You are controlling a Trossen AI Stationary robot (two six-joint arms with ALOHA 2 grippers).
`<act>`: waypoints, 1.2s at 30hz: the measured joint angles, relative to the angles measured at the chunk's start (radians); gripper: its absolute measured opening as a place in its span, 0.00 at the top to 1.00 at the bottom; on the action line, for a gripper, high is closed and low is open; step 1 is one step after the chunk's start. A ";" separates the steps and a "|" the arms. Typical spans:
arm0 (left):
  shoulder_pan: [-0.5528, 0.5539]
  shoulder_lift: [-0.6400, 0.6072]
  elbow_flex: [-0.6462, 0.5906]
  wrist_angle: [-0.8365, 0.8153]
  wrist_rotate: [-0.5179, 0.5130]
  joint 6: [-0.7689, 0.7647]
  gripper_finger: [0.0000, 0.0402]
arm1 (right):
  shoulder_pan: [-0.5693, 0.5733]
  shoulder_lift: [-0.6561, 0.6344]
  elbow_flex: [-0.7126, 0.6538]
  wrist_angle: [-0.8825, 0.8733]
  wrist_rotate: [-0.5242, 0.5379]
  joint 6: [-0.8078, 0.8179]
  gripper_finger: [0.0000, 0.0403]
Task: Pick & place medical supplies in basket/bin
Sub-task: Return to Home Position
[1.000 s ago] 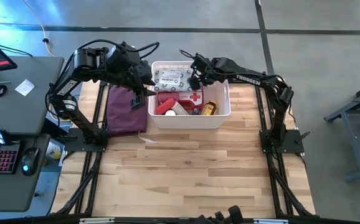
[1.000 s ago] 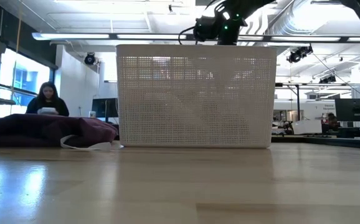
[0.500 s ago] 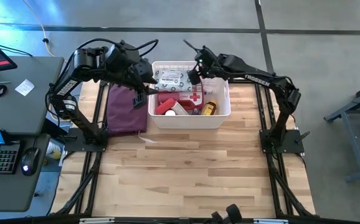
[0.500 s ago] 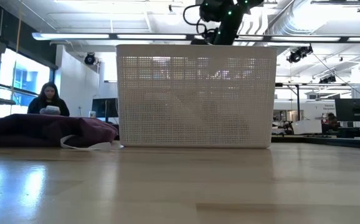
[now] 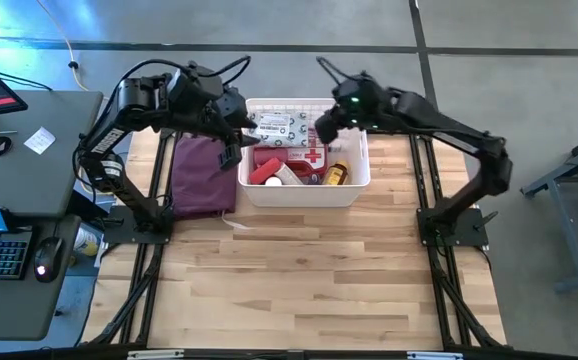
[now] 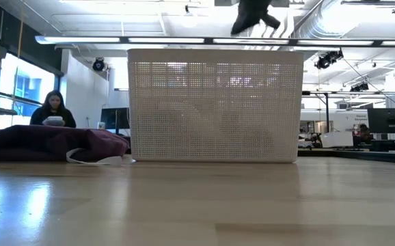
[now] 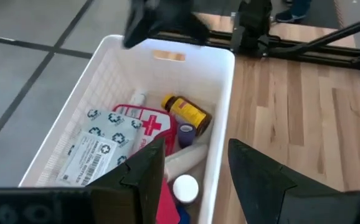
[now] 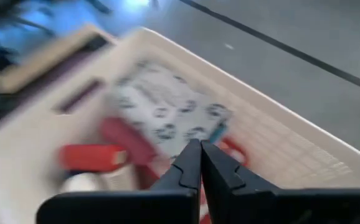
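As the overhead camera looks straight down, one white bin (image 5: 304, 192) of slotted plastic sits on the wooden table (image 5: 299, 270), with one flat maroon fabric pouch (image 5: 201, 178) just beside it. Inside lie one grey-white wipes packet (image 5: 276, 126), one red first-aid case (image 5: 306, 158) with a red cross, one amber jar (image 5: 336, 174) and one red roll (image 5: 260, 173). The left gripper (image 5: 235, 132) hangs at the bin's left rim, and the right gripper (image 5: 322, 124) hovers over its middle.

At table height the bin's perforated wall hides its contents. A dark shape above the rim is probably the right arm's. One person (image 6: 52, 109) sits far behind.

Left wrist: two dark fingers (image 7: 144, 174) stand wide apart, holding nothing, above one white-capped bottle (image 7: 185, 186) and one purple roll (image 7: 187, 132).

Right wrist: both fingers (image 8: 189, 167) press together, empty, over the blurred packet.
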State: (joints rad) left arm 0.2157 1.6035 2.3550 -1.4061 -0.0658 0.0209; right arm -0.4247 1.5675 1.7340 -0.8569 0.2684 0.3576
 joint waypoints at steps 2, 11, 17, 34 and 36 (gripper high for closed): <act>0.000 -0.011 -0.002 0.014 0.010 0.002 0.48 | 0.012 -0.053 0.000 0.000 -0.054 0.000 1.00; 0.015 -0.104 -0.122 0.218 0.085 -0.016 0.48 | 0.071 -0.228 0.000 -0.018 -0.367 -0.022 1.00; 0.020 -0.231 -0.408 0.354 0.103 -0.136 0.48 | 0.173 -0.380 -0.214 0.099 -0.356 0.030 1.00; 0.019 -0.868 -1.427 1.142 0.196 -0.617 0.87 | 0.287 -1.087 -1.149 0.773 -0.142 0.512 1.00; 0.019 -0.924 -1.505 1.160 0.193 -0.638 0.93 | 0.293 -1.173 -1.214 0.781 -0.098 0.539 1.00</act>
State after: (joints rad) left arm 0.2348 0.6796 0.8505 -0.2464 0.1274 -0.6173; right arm -0.1320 0.3941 0.5205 -0.0757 0.1703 0.8962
